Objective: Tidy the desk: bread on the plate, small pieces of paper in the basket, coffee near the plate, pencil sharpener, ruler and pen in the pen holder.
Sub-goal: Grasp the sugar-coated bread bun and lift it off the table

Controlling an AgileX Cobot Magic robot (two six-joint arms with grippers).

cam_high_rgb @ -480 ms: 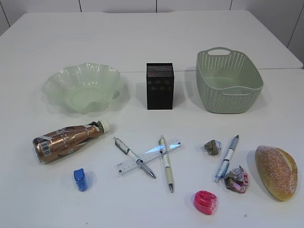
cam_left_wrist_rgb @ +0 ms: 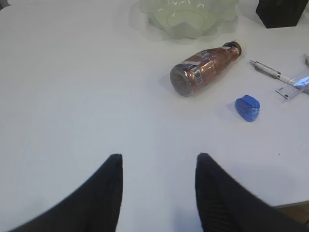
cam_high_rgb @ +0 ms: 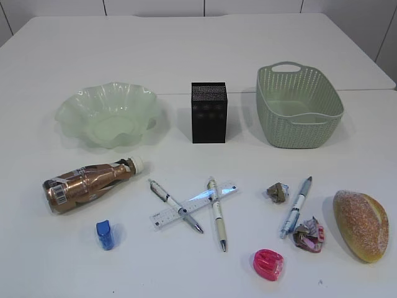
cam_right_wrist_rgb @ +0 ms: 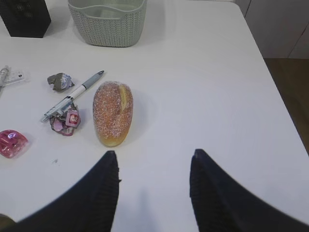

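The floured bread (cam_high_rgb: 361, 225) lies at the desk's right front, just left of and beyond my open right gripper (cam_right_wrist_rgb: 153, 157). At the left front the coffee (cam_high_rgb: 90, 183) lies on its side, with a blue pencil sharpener (cam_high_rgb: 105, 234) near it; both are beyond my open left gripper (cam_left_wrist_rgb: 159, 162). A clear ruler (cam_high_rgb: 193, 204) lies crossed with two pens (cam_high_rgb: 175, 205) in the middle. A third pen (cam_high_rgb: 296, 206), two small pieces of paper (cam_high_rgb: 277, 192) and a pink sharpener (cam_high_rgb: 268, 264) lie right of them. The plate (cam_high_rgb: 107, 114), pen holder (cam_high_rgb: 209, 112) and basket (cam_high_rgb: 298, 115) stand in a row behind.
The desk (cam_high_rgb: 198, 49) has a seam across it behind the row of containers. Its right edge (cam_right_wrist_rgb: 270, 92) runs close to the right gripper, with floor beyond. Neither arm shows in the exterior view.
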